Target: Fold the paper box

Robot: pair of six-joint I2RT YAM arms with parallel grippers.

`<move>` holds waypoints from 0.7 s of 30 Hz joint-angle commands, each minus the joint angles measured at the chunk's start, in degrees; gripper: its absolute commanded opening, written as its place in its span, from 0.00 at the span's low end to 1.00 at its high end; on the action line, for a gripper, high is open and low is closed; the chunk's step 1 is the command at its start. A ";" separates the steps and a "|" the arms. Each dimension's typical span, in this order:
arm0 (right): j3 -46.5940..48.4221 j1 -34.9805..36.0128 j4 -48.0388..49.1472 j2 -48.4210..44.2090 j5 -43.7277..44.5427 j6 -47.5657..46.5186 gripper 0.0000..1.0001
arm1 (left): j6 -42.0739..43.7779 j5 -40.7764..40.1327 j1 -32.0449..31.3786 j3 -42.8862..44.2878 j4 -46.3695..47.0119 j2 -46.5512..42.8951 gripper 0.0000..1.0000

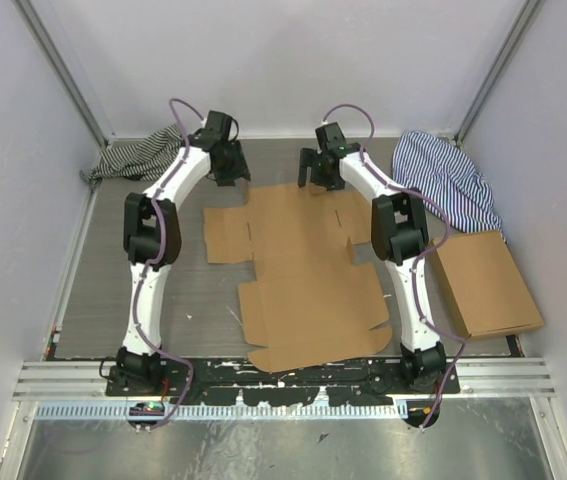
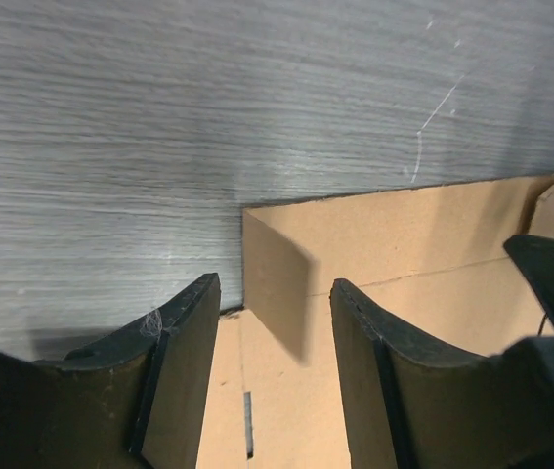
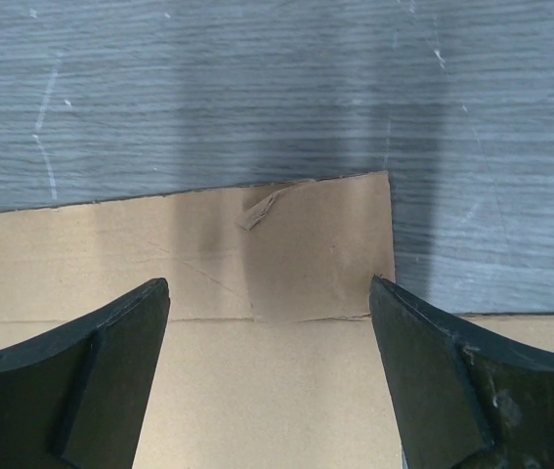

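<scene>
From above, the box (image 1: 308, 270) lies as a flat, unfolded sheet in the middle of the worktop (image 1: 93, 290). Its near flaps are close to my bases and its far edge stops short of the back edge. My left end effector (image 1: 228, 165) hangs over the sheet's far left corner. My right end effector (image 1: 315, 172) hangs over the far edge, nearer the middle. A second box (image 1: 485, 285) sits apart by the right edge.

At my left wrist the jaws stand partly open with nothing clamped. A flap corner (image 2: 277, 283) shows in the gap between the fingers. Its shaded face looks slightly raised, though I can't be sure.

At my right wrist the jaws are spread wide and empty, straddling the far strip of the sheet beside its corner. A crease (image 3: 257, 318) runs across just past my fingertips, and a small torn nick (image 3: 257, 210) marks the edge.

I judge folding has barely begun, and raising this far strip comes first. I should slip one finger under the edge and pinch close to the crease. Both sides should lift together, so the card bends on the score instead of buckling. I'd keep clear of the nick, which could tear further. The sheet looks light and may slide, so slow moves suit it.
</scene>
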 commanded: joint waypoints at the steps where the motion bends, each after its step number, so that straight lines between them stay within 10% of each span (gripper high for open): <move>1: 2.15 0.33 -6.42 -2.65 6.34 -2.73 0.89 | 3.11 -3.54 0.86 0.82 -1.42 -5.93 0.57; 21: 5.34 0.08 -5.17 -1.38 15.17 -7.03 0.81 | 4.51 -5.56 1.78 -6.25 0.18 -10.50 0.56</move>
